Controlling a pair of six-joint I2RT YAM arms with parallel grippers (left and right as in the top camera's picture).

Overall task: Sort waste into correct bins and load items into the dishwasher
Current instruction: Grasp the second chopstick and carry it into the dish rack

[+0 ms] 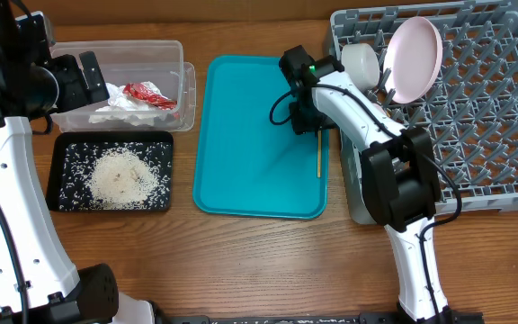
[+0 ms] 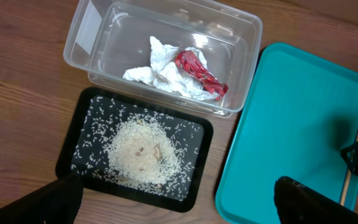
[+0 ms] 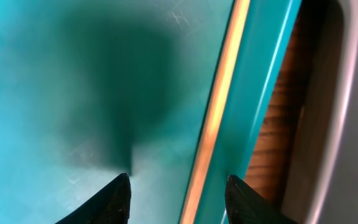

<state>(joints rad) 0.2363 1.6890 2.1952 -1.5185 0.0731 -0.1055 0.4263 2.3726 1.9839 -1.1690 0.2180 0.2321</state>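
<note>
Wood table (image 1: 241,261) beneath everything. Low over teal tray (image 1: 250,135), right gripper (image 3: 179,193): half spread, straddling chopstick (image 3: 219,112), clamping nothing. Between the fingers (image 3: 118,198), a little toward the outer one, with the tray's raised lip in the gap beside it, and stretching away ahead of the tips. Left gripper (image 2: 176,202) spread wide and empty. Ahead of its fingers, tub (image 2: 86,37) with paper (image 2: 160,71) and wrapper (image 2: 201,73); just in front of the tips, black tray (image 2: 67,162) with rice (image 2: 145,152). Off beyond the right gripper's outer side, rack (image 1: 484,117) with plate (image 1: 414,58) on edge.

Likely trouble: closing with the outer finger on the lip, so pinching plastic instead of wood, or nudging the thin round stick into a roll inward. Could also pivot and drop on lifting if gripped near one end.

Hard to judge: contact between fingers and stick, with tips near the bottom edge and all of it blurred. No sign of a second chopstick. Pale grey edge outside the outer finger, past a strip of bare table: rack. Part of rack hidden behind right arm.
</note>
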